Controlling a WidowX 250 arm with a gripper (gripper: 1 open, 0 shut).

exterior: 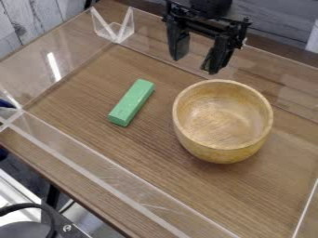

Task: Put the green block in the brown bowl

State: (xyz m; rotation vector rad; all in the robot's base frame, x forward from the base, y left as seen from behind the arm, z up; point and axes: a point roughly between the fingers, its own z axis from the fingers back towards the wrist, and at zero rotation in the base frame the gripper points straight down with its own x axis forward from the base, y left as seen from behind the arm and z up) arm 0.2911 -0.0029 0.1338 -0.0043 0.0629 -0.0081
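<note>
Camera view: gripper (199,53) at 12 o'clock, fingers spread, nothing pinched. Green block (132,102) on table (102,153), left of center, 9 o'clock of brown bowl (222,121), bare wood between them. Bowl near right table edge. No readable writing.

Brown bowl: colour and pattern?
The bowl is light brown, with faint wood-like grain; it shows best in the camera view, the only one here.

Single arm, black. Tool (202,52) points down, its two dark fingers (179,40) spread wide with a gap between, nothing gripped. Wrist (209,13) sits directly behind the fingers, toward the top edge of view; rest of arm out of frame.
</note>
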